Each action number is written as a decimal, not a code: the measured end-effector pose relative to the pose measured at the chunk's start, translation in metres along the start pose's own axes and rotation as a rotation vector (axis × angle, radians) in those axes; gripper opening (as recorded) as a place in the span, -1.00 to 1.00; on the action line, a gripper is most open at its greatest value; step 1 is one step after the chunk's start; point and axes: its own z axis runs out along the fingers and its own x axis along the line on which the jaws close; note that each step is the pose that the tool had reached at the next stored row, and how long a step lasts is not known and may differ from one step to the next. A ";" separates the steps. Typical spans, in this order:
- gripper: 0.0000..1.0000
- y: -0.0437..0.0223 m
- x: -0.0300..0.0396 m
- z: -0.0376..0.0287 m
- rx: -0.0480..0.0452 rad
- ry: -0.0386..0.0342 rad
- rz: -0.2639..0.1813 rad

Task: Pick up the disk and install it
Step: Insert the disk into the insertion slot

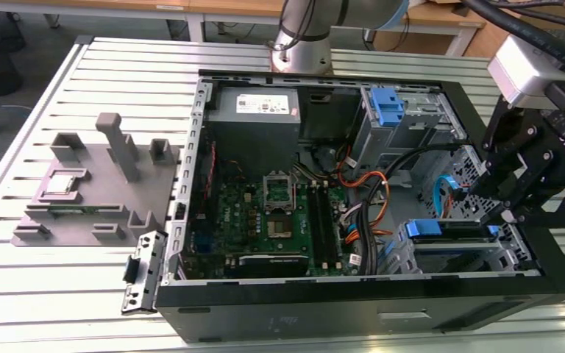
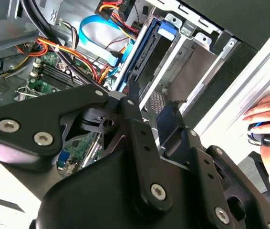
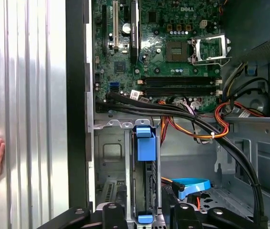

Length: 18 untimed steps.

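While the hand (image 3: 145, 211) is held spread and empty, the disk (image 3: 144, 145) is seen edge-on in its bay (image 3: 110, 151) just beyond, long axis running between the fingers (image 3: 114, 214).

computer case (image 1: 361, 298): 1 | disk (image 3: 144, 145): 1 | blue bracket (image 1: 385, 107): 1 | grey fixture (image 1: 96, 187): 1 | hand (image 2: 268, 114): 1
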 end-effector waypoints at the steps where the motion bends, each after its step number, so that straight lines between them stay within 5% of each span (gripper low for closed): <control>1: -0.15 0.0000 0.0000 0.0000 0.0000 0.0001 0.000; 12: -0.18 0.0000 0.0000 0.0001 0.0000 0.0001 0.000; 18: -0.66 0.0000 0.0000 0.0001 0.0000 0.0001 0.000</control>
